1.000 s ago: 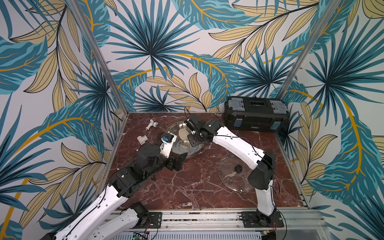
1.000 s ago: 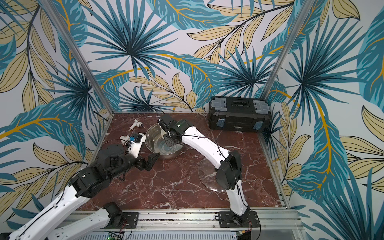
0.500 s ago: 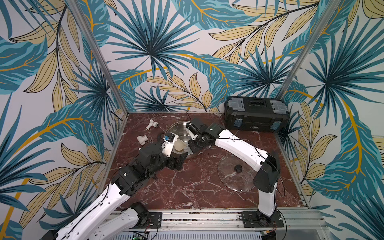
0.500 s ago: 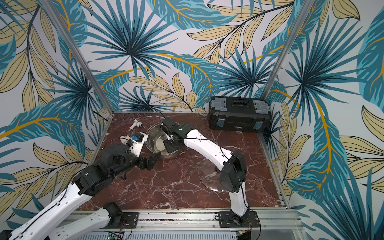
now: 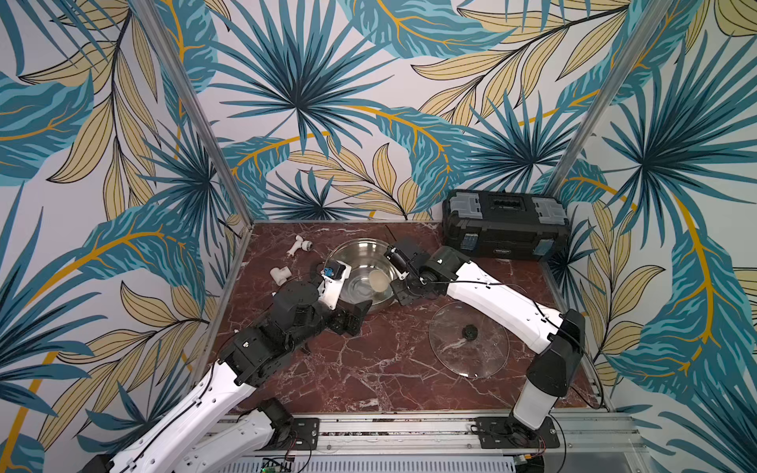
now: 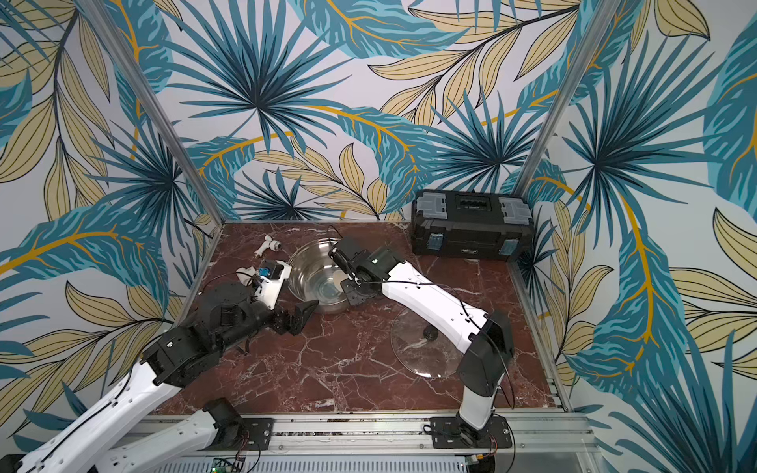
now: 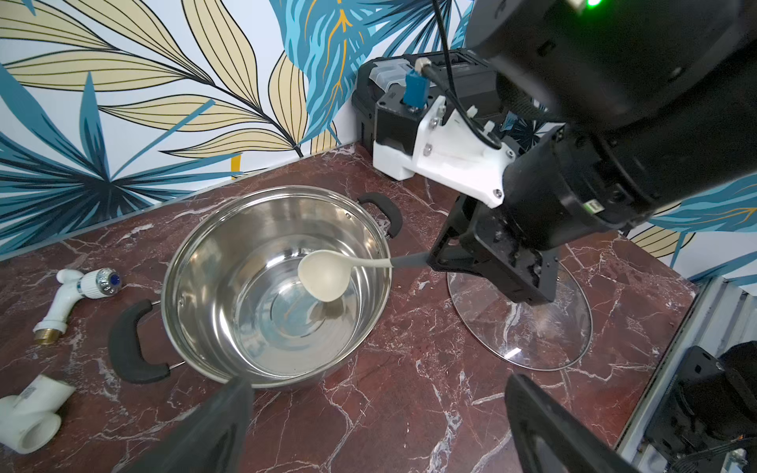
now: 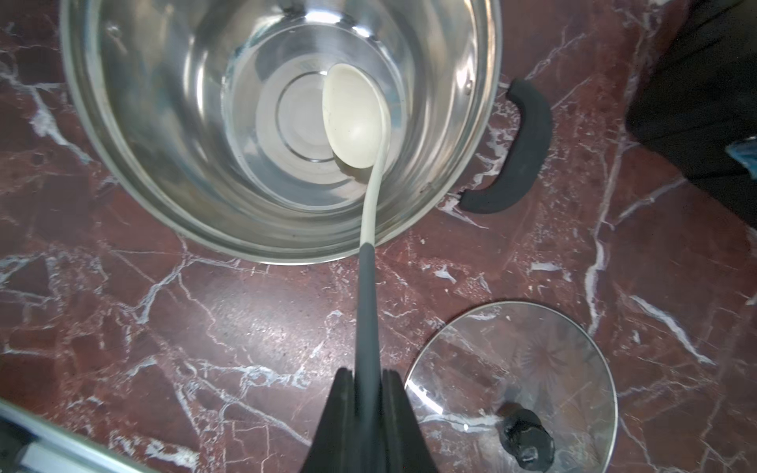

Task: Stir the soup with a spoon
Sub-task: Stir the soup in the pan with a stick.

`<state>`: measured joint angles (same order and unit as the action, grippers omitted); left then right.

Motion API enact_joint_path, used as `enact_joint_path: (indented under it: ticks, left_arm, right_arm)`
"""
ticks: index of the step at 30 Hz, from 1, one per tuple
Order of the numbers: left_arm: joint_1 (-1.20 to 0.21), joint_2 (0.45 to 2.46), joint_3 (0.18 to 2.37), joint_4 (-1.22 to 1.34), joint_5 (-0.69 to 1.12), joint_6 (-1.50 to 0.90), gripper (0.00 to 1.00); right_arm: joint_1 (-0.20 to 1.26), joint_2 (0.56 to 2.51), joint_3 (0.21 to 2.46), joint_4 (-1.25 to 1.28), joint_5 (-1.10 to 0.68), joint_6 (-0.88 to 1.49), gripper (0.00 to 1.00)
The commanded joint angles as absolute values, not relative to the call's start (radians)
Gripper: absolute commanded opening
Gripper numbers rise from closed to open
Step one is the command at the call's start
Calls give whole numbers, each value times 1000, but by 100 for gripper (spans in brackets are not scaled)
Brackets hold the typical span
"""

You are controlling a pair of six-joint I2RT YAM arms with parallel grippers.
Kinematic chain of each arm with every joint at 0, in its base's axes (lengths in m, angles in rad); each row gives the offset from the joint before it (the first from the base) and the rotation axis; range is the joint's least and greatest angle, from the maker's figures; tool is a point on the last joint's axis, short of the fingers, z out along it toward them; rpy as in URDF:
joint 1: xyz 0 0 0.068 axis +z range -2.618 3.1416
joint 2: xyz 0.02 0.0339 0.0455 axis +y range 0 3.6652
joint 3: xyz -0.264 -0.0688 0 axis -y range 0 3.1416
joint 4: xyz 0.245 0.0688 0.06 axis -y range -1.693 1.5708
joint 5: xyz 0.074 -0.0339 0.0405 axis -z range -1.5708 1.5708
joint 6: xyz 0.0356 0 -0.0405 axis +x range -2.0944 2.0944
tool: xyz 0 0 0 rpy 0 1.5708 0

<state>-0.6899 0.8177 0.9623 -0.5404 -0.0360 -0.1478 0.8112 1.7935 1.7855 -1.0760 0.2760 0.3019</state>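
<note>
**potwatcher:** ok so where's the spoon (image 8: 370,229) right now?

**yam_fan:** The right gripper (image 8: 368,372) has it. Both fingers are pressed onto the slim grey handle, one each side, a proper pinch. Going by both top views, with 12 at the back wall, the handle crosses the rim of the steel pot (image 8: 143,123) at about the pot's 3 o'clock. The cream bowl sits inside, a bit toward 4 o'clock from the middle of the floor. Can't tell if it's actually touching the bottom tbh.

**potwatcher:** and the left gripper (image 5: 355,316)?

**yam_fan:** Fingers spread wide, nothing between them. It's high at the pot's 6 o'clock, well above the rim. Neither fingertip touches it.

**potwatcher:** what else is on the table (image 5: 368,381)?

**yam_fan:** A glass lid (image 5: 469,340) lies flat, knob up, at the pot's 4 o'clock, apart from it. There's a black toolbox (image 5: 506,229) in the back corner, around 2 o'clock. A white tee fitting (image 5: 280,274) is at the pot's 9 o'clock, and a white tap piece (image 5: 299,245) is at 10.
</note>
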Motion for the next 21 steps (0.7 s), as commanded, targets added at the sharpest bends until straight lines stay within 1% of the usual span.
enact_joint_path:
  ticks: [1,6,9,15,21]
  left_arm:
    - [-685,786,940,-520,-23,-159,100]
    - [-686,760,922,-531,-34,-166,100]
    - [-686,748,911,-532,-33,-167,100]
    - [-686,732,896,-527,-40,-163,100]
    - [-686,730,885,-520,-38,-163,100]
  right_arm:
    - [810,1856,1865,-1109,391,293,0]
    - [811,1946,1991,-1112,402,289,0]
    - [809,1983,2047,-1095,367,285,0]
    - [810,1999,2066,-1009,189,288,0]
    - [812,1988,2033,-981,80,291,0]
